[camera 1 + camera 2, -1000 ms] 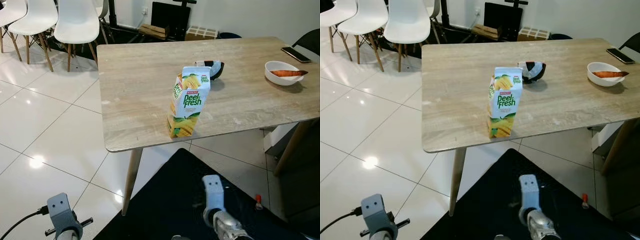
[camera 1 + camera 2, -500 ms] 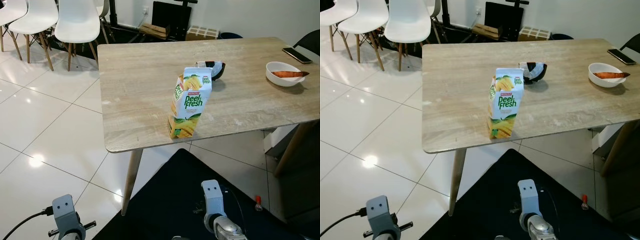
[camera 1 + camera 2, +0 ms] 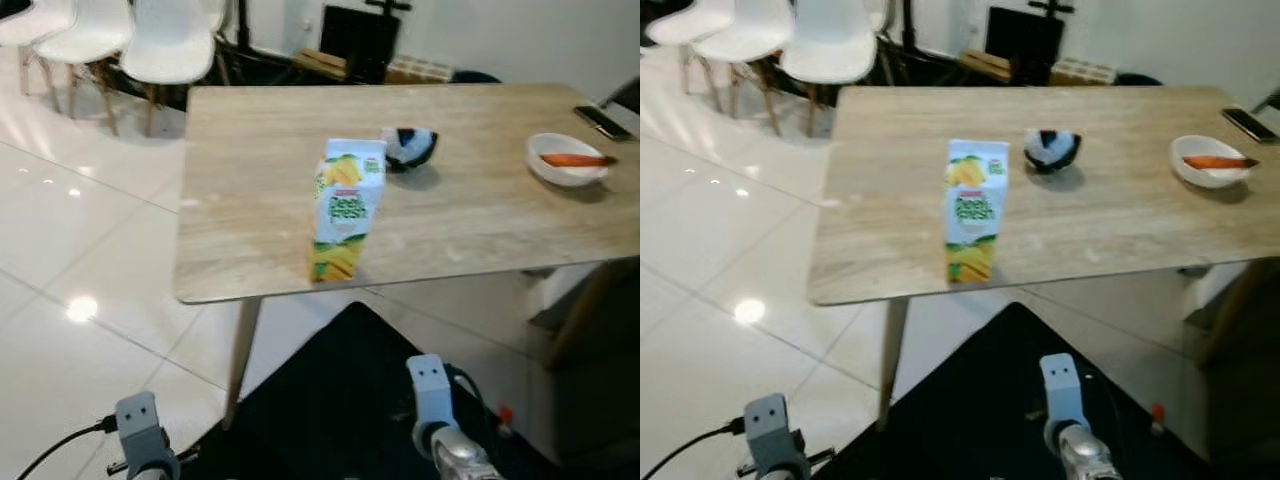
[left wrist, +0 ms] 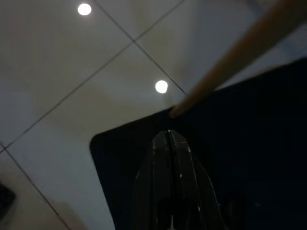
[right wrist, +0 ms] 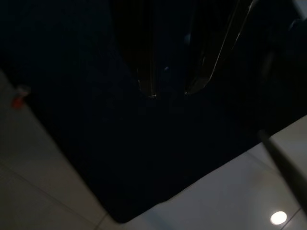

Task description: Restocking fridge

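Juice carton (image 3: 343,210) stands upright near the table (image 3: 480,215) front edge, reachable. Left tool (image 4: 169,136) pressed closed, right tool (image 5: 169,91) parted; both hang empty over the dark mat (image 3: 330,400).

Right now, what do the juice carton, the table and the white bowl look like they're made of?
Juice carton: probably coated paperboard, printed with a folded gable top. Table: matte wood-grain top, wood or laminate. White bowl: smooth and glossy, likely ceramic or plastic.
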